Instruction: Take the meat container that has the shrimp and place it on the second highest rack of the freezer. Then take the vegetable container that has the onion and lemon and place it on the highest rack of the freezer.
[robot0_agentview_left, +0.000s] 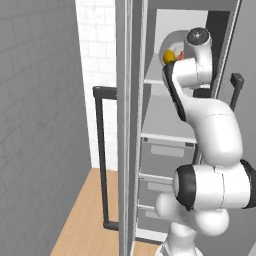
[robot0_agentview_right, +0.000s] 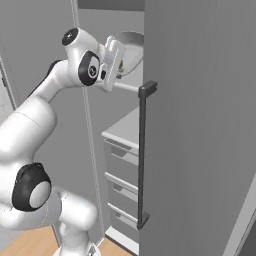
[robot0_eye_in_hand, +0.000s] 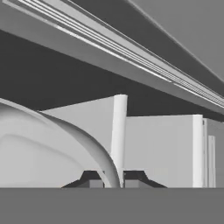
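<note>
My gripper (robot0_eye_in_hand: 113, 181) is shut on the rim of the vegetable container (robot0_eye_in_hand: 83, 144), a pale grey round bowl. The rim curves down between the two dark fingertips (robot0_eye_in_hand: 93, 182). From the left base view the lemon (robot0_agentview_left: 169, 56) and the onion (robot0_agentview_left: 179, 57) peek out of the container (robot0_agentview_left: 167, 42) beside my wrist. The arm reaches into the open freezer (robot0_agentview_left: 165, 117), holding the container (robot0_agentview_right: 128, 47) in the top compartment, just above the upper pale shelf (robot0_agentview_left: 153, 75). I cannot tell whether it rests on that shelf. The gripper (robot0_agentview_right: 121, 67) is at the bowl's near edge. The meat container with the shrimp is out of view.
The freezer door (robot0_agentview_left: 127, 150) stands open edge-on at my left, with its black bar handle (robot0_agentview_left: 102, 150). A lower pale shelf sits above grey drawers (robot0_agentview_left: 165, 155). On the right, a grey cabinet front (robot0_agentview_right: 200, 125) with a black handle (robot0_agentview_right: 142, 150) is close to the arm.
</note>
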